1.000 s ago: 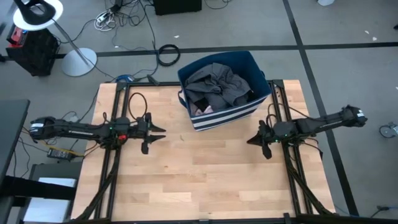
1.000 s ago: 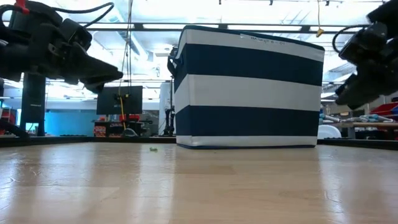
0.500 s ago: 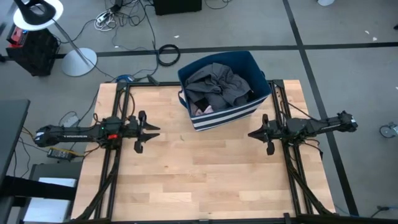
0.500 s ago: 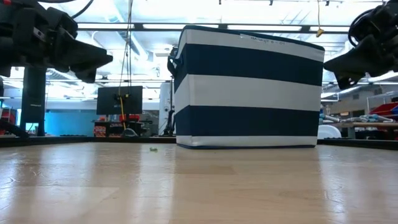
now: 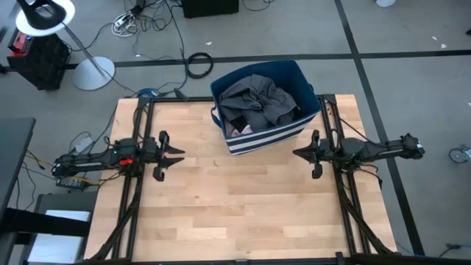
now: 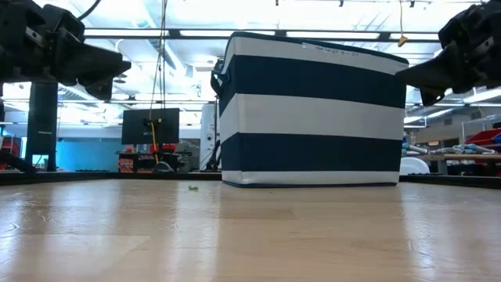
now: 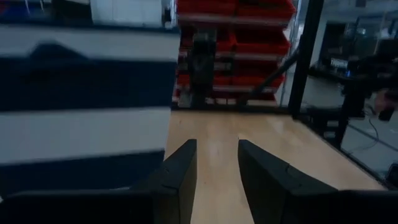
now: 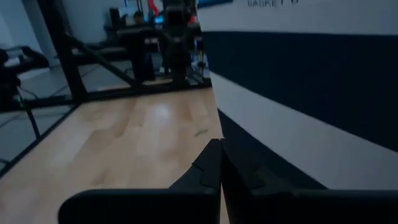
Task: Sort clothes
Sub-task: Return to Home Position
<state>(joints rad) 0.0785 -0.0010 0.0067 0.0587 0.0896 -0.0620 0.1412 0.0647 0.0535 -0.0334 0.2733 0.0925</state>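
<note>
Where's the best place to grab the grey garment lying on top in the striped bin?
Pinch the bunched ridge at the middle of the grey garment, coming straight down from above: the striped bin's upright walls block every side.

Above the wooden table (image 6: 250,235), my left gripper (image 6: 111,69) and my right gripper (image 6: 409,75) hang in the air on either side of the upright navy-and-white striped bin (image 6: 313,110), both clear of it, a dark monitor (image 6: 150,125) in the room behind
</note>
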